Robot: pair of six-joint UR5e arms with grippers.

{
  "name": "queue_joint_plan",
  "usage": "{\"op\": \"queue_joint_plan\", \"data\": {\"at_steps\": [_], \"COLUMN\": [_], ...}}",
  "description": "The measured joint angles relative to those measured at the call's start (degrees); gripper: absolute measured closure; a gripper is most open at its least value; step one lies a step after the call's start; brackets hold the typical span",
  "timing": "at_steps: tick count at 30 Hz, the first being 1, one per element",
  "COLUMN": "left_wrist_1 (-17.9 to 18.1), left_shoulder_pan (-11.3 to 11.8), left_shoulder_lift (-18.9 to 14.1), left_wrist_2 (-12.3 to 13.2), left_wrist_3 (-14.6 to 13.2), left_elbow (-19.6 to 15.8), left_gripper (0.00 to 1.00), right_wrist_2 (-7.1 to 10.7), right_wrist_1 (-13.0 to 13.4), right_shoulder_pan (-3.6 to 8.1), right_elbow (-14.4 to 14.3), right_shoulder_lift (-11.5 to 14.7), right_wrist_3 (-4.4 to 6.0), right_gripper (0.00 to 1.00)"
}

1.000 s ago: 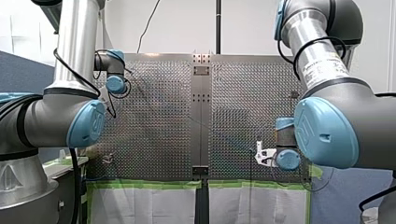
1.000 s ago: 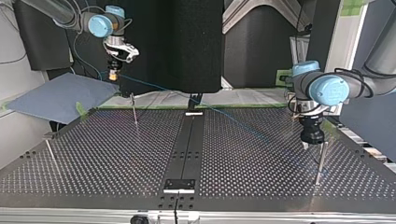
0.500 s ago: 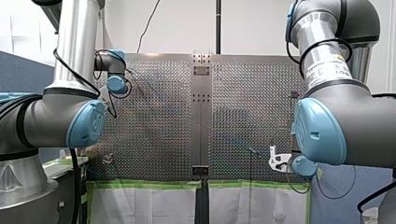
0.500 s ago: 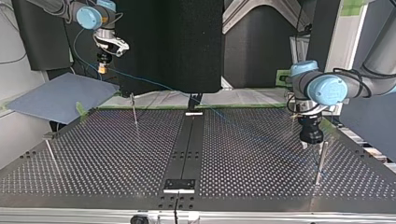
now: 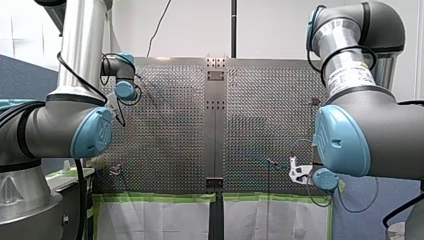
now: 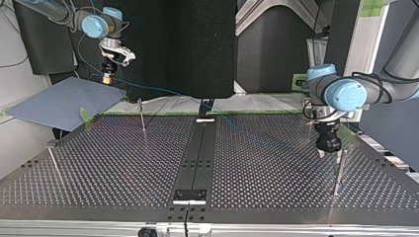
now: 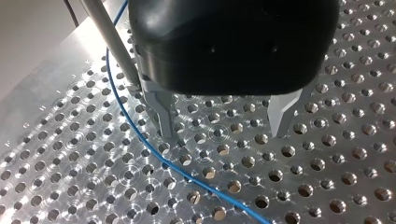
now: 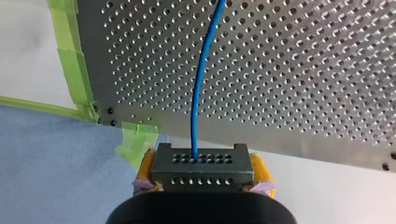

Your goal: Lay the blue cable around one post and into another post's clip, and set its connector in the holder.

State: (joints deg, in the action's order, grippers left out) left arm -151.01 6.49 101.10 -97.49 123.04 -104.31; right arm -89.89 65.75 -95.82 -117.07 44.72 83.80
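**Blue cable drawn between a clenched right hand and an open left hand**

The dark, perforated block connector (image 8: 201, 163) was held clamped between the yellow pads (image 8: 145, 168) of the right hand (image 6: 106, 78). That hand was raised above the blue cloth (image 6: 59, 101) at the top view's left, off the edge of the perforated metal bench (image 6: 99, 163). From the connector the thin blue cable (image 8: 201, 88) was led out over the bench in a gentle, slack curve. The height and outward station of this hand were judged to serve tension, so that slack would be taken up against a post rather than left pooled on the bench.

The left hand (image 7: 223, 133) was set low over the bench with its metal fingers (image 7: 163, 112) spread and nothing grasped between them. It was stationed just beside the upright metal post (image 7: 109, 42). In the left wrist view the cable was seen to bend at this post, to lie on the bench beside the finger nearer the post, and then to cross ahead of the gap. The released hand was probably placed there to receive or steady the cable at the bend.

No clip could be made out on any post, and the holder could not be identified with certainty. The connector was therefore judged not yet seated.
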Motion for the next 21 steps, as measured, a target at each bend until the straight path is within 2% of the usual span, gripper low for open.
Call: {"op": "queue_joint_plan", "data": {"at_steps": [3,10,14,21], "left_wrist_1": [0.0,0.0,0.0,0.02], "left_shoulder_pan": [-0.01,-0.08,-0.08,-0.1], "left_shoulder_lift": [0.0,0.0,0.0,0.0], "left_wrist_2": [-0.01,-0.01,-0.02,-0.02], "left_wrist_3": [0.0,-0.16,-0.28,-0.49], "left_elbow": [0.01,0.01,0.01,0.01], "left_gripper": [0.0,0.0,0.0,0.0], "right_wrist_2": [0.05,0.27,0.76,1.33], "right_wrist_1": [-0.55,-1.01,-1.01,-1.15], "right_shoulder_pan": [-0.22,-0.58,-0.83,-1.01], "right_elbow": [1.52,4.17,5.15,6.96], "right_shoulder_lift": [-0.31,-0.97,-2.56,-5.77], "right_wrist_3": [-0.53,-1.05,-1.63,-1.67], "right_gripper": [1.0,1.0,1.0,1.0]}}
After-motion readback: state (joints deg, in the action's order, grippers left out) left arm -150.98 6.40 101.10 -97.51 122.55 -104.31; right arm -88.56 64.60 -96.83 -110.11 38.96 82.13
